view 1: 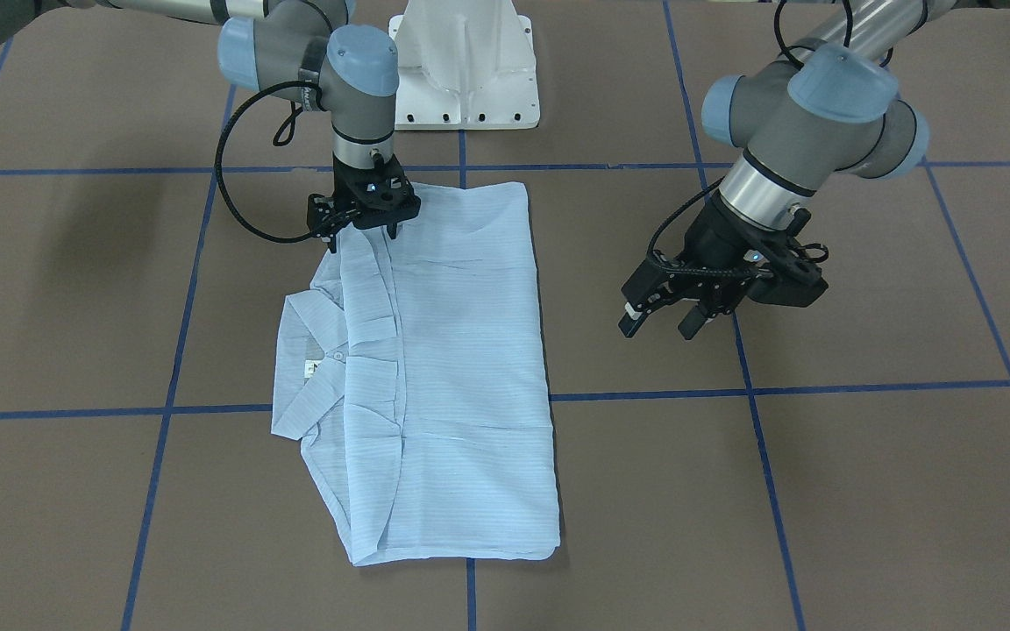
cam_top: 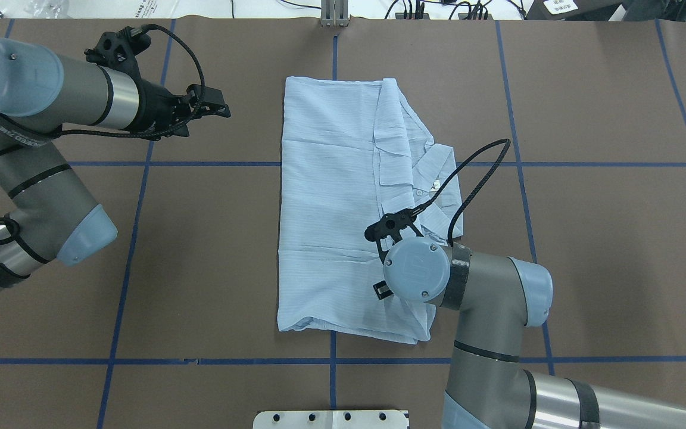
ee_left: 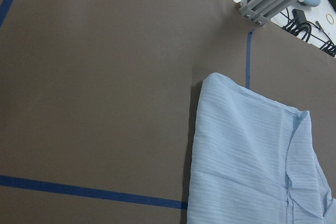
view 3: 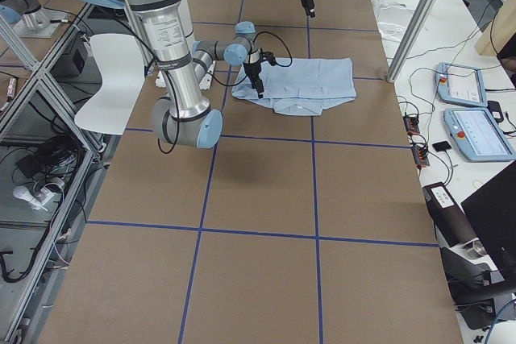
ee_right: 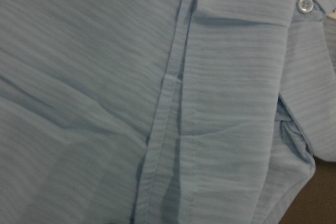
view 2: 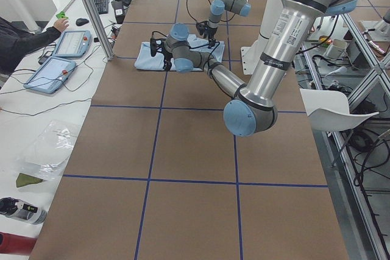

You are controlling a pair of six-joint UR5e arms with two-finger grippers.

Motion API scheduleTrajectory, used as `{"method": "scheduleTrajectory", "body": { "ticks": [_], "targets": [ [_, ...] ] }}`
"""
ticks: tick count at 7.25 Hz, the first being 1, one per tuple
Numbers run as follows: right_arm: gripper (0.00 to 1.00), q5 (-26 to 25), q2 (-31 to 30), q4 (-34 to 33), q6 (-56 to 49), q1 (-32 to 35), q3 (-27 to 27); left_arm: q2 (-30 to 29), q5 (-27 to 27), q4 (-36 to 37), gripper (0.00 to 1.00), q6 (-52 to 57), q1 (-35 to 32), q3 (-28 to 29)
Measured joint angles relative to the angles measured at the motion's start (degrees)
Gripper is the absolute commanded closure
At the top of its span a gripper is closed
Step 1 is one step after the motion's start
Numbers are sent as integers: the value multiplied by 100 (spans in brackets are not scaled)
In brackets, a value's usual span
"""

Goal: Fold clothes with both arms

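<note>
On tabletop [cam_top: 200, 268], shirt [cam_top: 331, 208] lies at centre, already a narrow rectangle, collar at 3 o'clock in overhead view. Prob. between folds, crosswise halving left. L gripper [cam_top: 209, 104] hangs released at shirt's 10 o'clock, off cloth. R gripper [view 1: 366, 230] is on its 5 o'clock corner, open. Next: both take matching corners, lift evenly.

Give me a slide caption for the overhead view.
Folded blue shirt on the brown table: right arm over its collar side, left end effector open and clear of the cloth.
</note>
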Motion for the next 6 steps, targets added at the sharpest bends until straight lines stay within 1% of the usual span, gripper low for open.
{"method": "scheduleTrajectory", "body": {
  "ticks": [6],
  "targets": [
    [0,107,-74,-42,-54,33,2,-55,1,0,0,-22,41,15]
  ]
}}
